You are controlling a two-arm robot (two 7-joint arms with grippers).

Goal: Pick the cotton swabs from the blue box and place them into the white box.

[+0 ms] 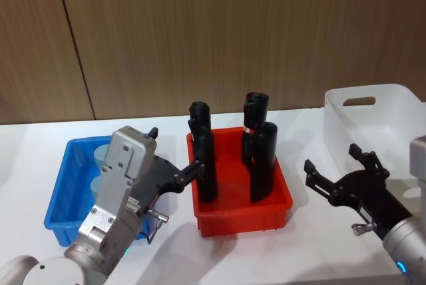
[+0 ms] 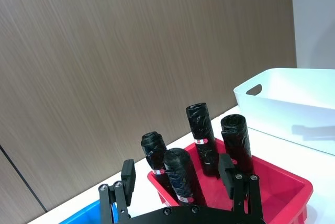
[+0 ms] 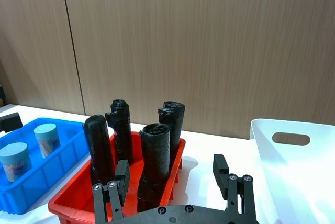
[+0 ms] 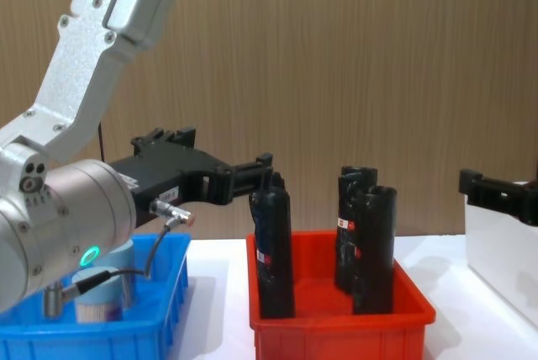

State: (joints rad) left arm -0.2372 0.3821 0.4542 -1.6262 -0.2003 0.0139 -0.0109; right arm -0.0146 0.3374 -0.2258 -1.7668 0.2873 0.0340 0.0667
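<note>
Head view: your left gripper (image 1: pixel 175 149), jaws wide and empty, hangs over the right edge of the blue box (image 1: pixel 65 188), beside the red bin (image 1: pixel 279 206). The swabs (image 3: pixel 46 138) stand inside the blue box. Your right gripper (image 1: pixel 331 158), likewise spread wide and empty, sits between the red bin and the white box (image 1: pixel 393 108).

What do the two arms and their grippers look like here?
Both arms are silver-grey metal with rounded joints and small glowing indicator lights. The left gripper and right gripper are matte black, two-fingered, with visible screws; a metal cable plug sits at each wrist.
</note>
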